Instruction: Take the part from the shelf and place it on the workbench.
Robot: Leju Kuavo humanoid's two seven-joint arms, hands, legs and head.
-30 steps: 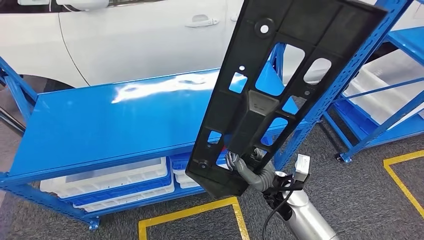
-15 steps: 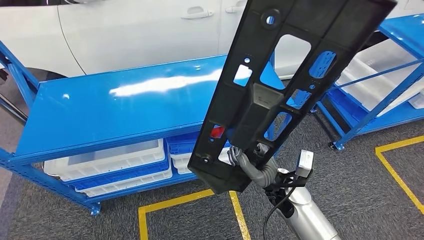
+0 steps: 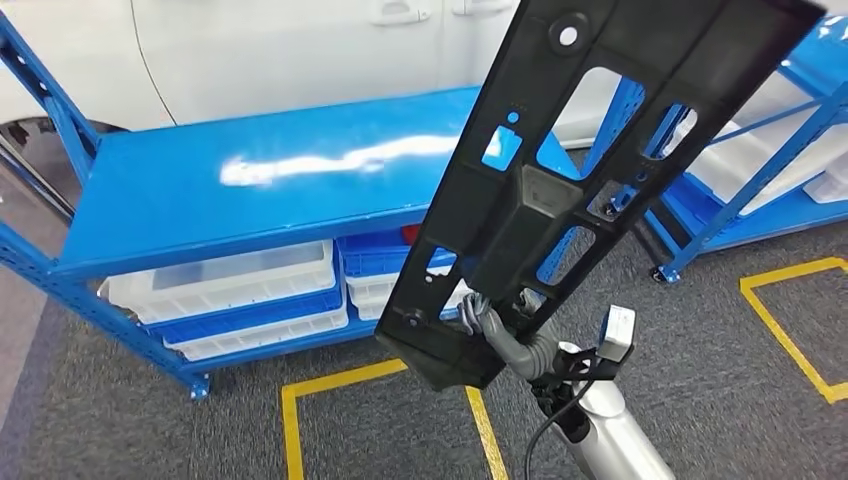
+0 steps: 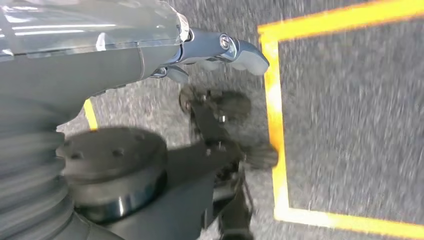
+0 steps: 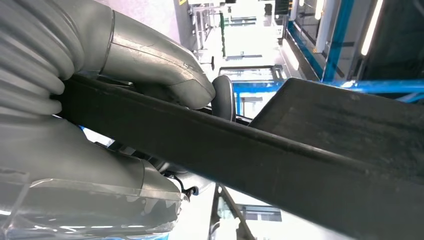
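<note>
**Head view: long black part held high, blue bench on the left**

Head view has the right hand (image 3: pixel 500 325) clamped on the near, lower end of the part (image 3: pixel 560 170), a long black plastic panel full of cut-outs. It stands tilted, its far end leaning up and away to the right, well above the floor. Gripped at one end like that, most of its length hangs free, which probably explains the steep angle: it keeps the weight over the wrist and lifts the panel clear of the bench edge. Right wrist view confirms it, thumb (image 5: pixel 165 65) pressed on one face of the panel's edge, the rest of the hand beneath.

The left hand (image 4: pixel 225 50) hangs low over the floor with nothing in it, fingers extended.

The workbench (image 3: pixel 200 200), a glossy blue top on a blue frame, sits to the left, bare and reflective, with white bins (image 3: pixel 240 295) stacked underneath. A second blue shelf (image 3: pixel 760 170) stands on the far right. Grey carpet with yellow tape (image 3: pixel 340 385) marks the near floor, and a white car (image 3: pixel 300 50) stands beyond the bench. Placement is not yet done; the panel is being carried away from the bench, still tilted.
</note>
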